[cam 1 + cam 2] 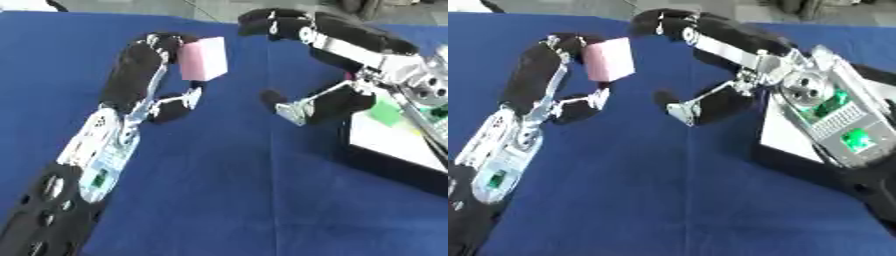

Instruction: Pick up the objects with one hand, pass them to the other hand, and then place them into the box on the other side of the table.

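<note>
My left hand [149, 75] holds the pink block [204, 59] up off the blue table [227, 190]. My fingers curl over its top and my thumb sits just under it, so I am pinching it. My right hand [328, 65] is near the block, fingers and thumb spread wide like a mouth, holding nothing and not touching it.

I think the pick-up is done. The pass to my right hand is left, and then the drop into the box [394, 145] beside my right hand.

My right arm covers much of the box. I see something green [385, 111] in it, but I cannot tell what.
</note>
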`<move>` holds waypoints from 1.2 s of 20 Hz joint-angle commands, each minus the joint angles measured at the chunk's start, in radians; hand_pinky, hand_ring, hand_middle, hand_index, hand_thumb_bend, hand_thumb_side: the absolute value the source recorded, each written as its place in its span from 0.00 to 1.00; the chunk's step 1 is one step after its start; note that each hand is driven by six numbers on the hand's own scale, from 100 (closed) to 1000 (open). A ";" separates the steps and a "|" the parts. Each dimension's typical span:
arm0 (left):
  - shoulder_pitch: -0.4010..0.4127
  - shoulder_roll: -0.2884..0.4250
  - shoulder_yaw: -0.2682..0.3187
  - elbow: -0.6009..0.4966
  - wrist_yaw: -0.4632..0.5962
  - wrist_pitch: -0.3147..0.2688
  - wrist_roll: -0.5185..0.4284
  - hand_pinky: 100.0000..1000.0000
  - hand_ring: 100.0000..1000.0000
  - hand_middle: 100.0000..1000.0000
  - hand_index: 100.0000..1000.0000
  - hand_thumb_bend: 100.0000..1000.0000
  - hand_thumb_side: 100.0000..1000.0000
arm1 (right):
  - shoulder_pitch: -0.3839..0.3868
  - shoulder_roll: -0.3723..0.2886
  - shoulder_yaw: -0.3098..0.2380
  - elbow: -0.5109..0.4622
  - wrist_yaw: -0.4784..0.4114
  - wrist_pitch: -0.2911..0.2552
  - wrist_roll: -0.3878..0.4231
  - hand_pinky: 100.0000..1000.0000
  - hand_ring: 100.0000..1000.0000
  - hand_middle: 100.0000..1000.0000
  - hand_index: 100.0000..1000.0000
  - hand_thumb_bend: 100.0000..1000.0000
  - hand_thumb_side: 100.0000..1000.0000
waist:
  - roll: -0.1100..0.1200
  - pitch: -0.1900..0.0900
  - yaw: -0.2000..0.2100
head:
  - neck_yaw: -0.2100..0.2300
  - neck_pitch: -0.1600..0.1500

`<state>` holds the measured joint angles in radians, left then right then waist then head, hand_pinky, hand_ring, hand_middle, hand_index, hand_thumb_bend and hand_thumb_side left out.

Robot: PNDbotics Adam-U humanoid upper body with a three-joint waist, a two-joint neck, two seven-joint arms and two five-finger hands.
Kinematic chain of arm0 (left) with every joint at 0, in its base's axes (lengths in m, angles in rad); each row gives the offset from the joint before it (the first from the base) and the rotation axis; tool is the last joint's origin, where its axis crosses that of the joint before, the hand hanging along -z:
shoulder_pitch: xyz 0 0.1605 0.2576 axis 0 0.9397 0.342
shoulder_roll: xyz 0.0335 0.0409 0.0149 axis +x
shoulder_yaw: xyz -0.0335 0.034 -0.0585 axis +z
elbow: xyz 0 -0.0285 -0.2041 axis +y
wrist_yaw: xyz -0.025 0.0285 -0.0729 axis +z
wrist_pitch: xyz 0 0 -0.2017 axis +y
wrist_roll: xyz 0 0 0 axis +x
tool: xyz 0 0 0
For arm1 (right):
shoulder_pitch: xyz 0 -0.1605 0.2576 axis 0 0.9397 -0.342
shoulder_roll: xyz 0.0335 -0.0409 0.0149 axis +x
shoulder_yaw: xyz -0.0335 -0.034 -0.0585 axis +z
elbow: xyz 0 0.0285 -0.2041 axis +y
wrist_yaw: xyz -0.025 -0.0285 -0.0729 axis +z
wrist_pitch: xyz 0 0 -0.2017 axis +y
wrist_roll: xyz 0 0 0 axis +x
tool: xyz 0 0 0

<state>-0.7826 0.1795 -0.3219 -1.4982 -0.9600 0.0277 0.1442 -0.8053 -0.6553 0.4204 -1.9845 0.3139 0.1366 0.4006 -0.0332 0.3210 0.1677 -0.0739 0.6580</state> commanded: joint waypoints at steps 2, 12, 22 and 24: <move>-0.029 -0.007 -0.002 -0.012 0.054 -0.017 0.010 0.70 0.44 0.37 0.50 0.00 0.12 | -0.030 -0.019 0.004 -0.015 0.040 0.005 -0.009 0.91 1.00 0.97 0.93 0.12 0.00 | -0.001 -0.037 0.003 | -0.006 -0.001; -0.048 -0.037 -0.022 -0.012 0.099 -0.070 0.074 0.70 0.42 0.35 0.49 0.00 0.14 | -0.071 0.008 0.015 0.073 0.092 0.018 -0.058 0.91 1.00 0.96 0.95 0.13 0.00 | -0.007 -0.028 0.024 | -0.027 -0.015; -0.065 -0.066 -0.050 -0.006 0.075 -0.105 0.067 0.70 0.43 0.34 0.49 0.00 0.12 | -0.093 0.032 0.016 0.133 0.089 0.013 -0.109 0.91 1.00 0.95 0.95 0.11 0.00 | -0.008 -0.015 0.044 | -0.054 -0.025; -0.067 -0.072 -0.055 -0.005 0.075 -0.110 0.064 0.70 0.42 0.34 0.49 0.00 0.12 | -0.095 0.036 0.019 0.141 0.093 0.009 -0.108 0.91 1.00 0.95 0.94 0.11 0.00 | -0.008 -0.014 0.047 | -0.056 -0.028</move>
<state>-0.8278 0.1133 -0.3728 -1.4937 -0.8802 -0.0756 0.2086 -0.8805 -0.6110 0.4454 -1.8415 0.4008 0.1485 0.2976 -0.0440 0.3260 0.2134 -0.1257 0.6457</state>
